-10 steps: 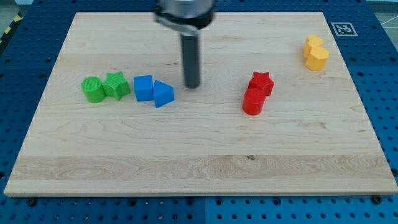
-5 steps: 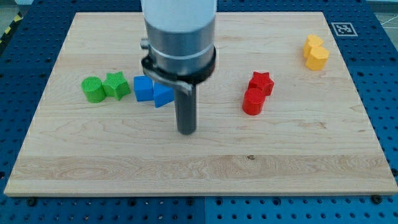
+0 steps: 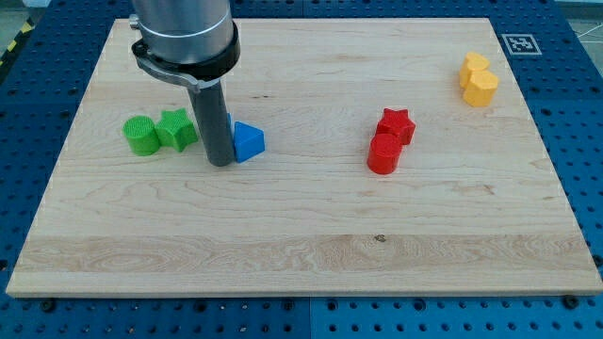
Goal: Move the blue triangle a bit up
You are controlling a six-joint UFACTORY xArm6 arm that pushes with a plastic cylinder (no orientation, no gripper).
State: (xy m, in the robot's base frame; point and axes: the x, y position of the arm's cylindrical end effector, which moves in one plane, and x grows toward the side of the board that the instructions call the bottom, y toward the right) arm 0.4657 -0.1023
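The wooden bench [image 3: 311, 245] carries eight visible blocks: two green, two blue, two red, one yellow pair counted as two, so eight. My tip [image 3: 220, 164] rests beside the blue triangle [image 3: 249, 142], at its lower left, hiding most of a blue block [image 3: 229, 122]. There is no pincer. Likely step: lining up; next, push upward from beneath.

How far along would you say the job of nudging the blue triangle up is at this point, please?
Approach looks done: my tip sits at the blue triangle's lower-left edge, in front of the mostly hidden blue block. The push itself looks barely begun: the triangle lies level with the green star and green cylinder. Left: slide it toward the view's top.
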